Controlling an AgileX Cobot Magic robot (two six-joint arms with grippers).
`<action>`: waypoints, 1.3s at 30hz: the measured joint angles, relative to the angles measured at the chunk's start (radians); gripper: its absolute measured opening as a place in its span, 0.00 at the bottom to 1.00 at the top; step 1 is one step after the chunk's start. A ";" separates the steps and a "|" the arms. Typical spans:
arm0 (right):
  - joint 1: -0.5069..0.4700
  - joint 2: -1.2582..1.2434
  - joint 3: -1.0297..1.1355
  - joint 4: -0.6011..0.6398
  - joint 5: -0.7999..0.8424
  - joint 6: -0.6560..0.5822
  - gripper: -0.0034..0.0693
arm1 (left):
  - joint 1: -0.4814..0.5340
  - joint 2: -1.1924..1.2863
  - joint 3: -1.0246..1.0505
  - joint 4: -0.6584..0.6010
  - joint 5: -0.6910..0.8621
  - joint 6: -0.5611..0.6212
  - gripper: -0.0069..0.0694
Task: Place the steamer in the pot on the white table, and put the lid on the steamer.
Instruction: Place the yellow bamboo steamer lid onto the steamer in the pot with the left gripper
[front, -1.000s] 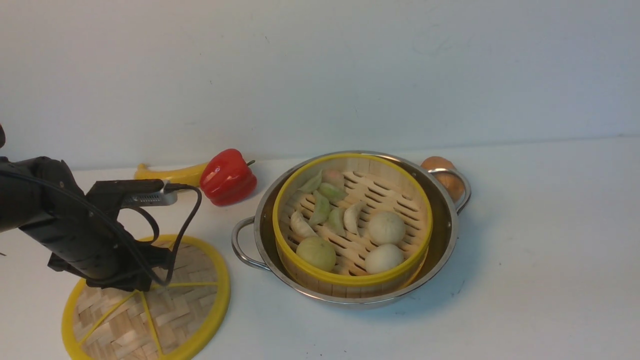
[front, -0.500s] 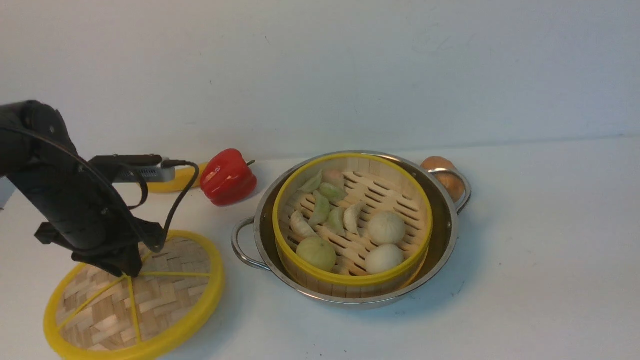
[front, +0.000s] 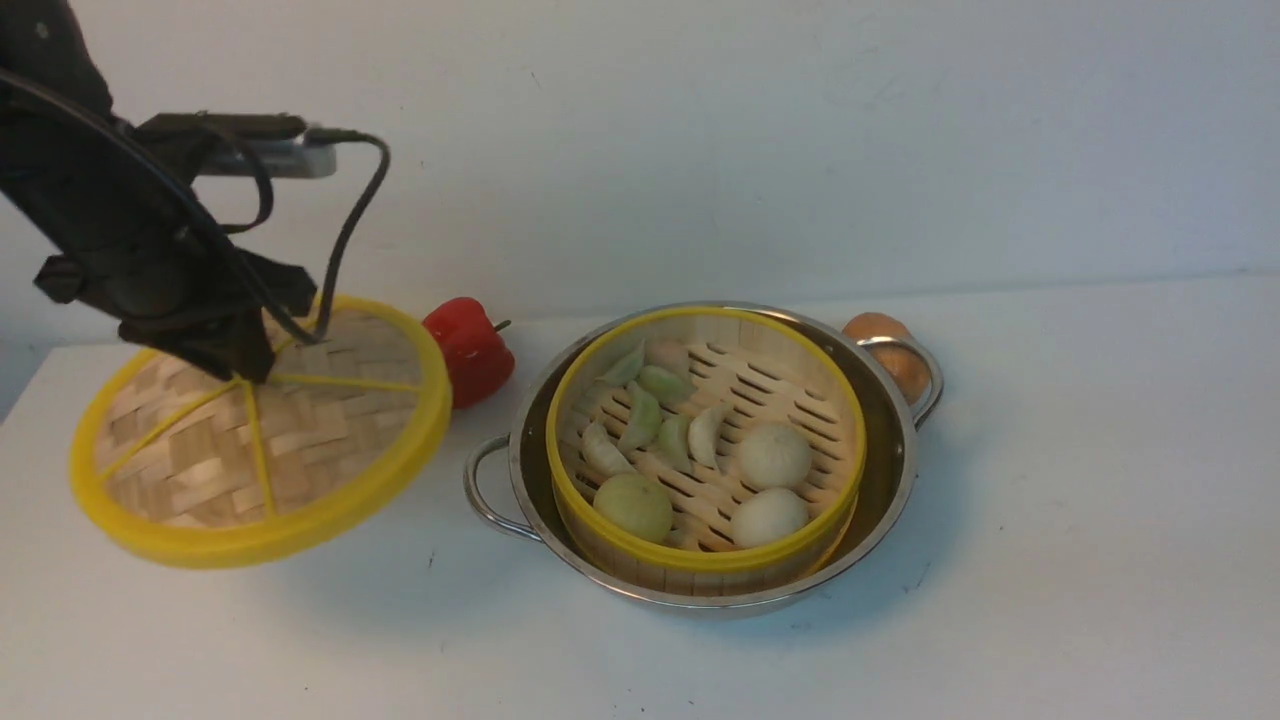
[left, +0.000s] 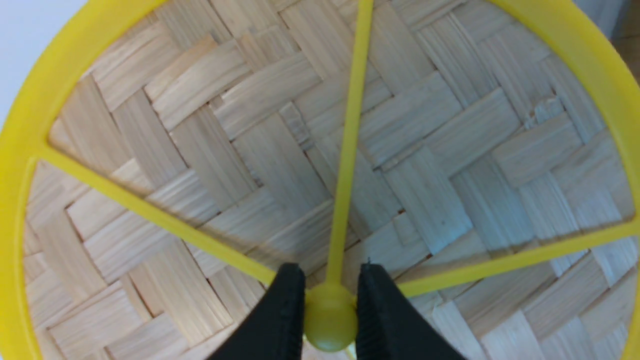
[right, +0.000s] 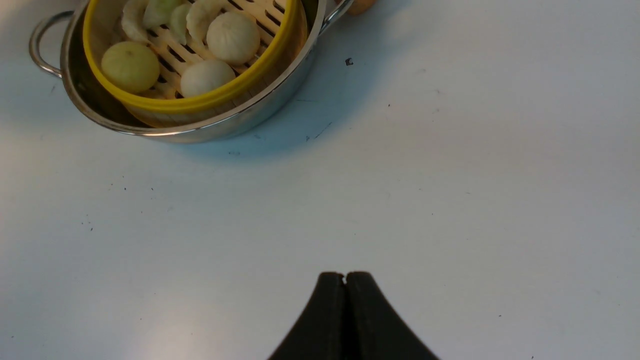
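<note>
lid (front: 260, 440): woven bamboo strips, pale, matt, dry grain showing, weave slightly rough w/ a few frayed edges; rim, spokes & hub smooth yellow plastic w/ slight sheen. steamer (front: 700, 560): pale wood slats & sides, matt, unvarnished look; rim same smooth yellow plastic. pot (front: 885, 450): stainless steel, polished, mirror-bright, reflective inside & out. bench (front: 1100, 520): white, smooth, matt, faint scuffs & dark specks. left pincer (left: 330, 282) & right pincer (right: 345, 280): black, matt, plastic or rubber, can't tell which. buns (front: 772, 455): smooth, matt, dough-like. dumplings (front: 640, 415): pale, soft folds, slight waxy sheen. pepper (front: 475, 350): glossy red skin. onion (front: 875, 328): brown, dry papery-looking skin
</note>
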 joint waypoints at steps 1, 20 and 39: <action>0.000 0.000 0.000 0.000 0.000 0.000 0.04 | -0.026 -0.002 -0.013 -0.002 0.001 -0.003 0.25; 0.000 0.000 0.000 0.001 0.000 0.000 0.05 | -0.473 0.158 -0.128 0.025 -0.212 -0.112 0.25; 0.000 0.000 0.000 0.023 0.000 0.000 0.06 | -0.473 0.277 -0.271 0.014 -0.126 -0.118 0.25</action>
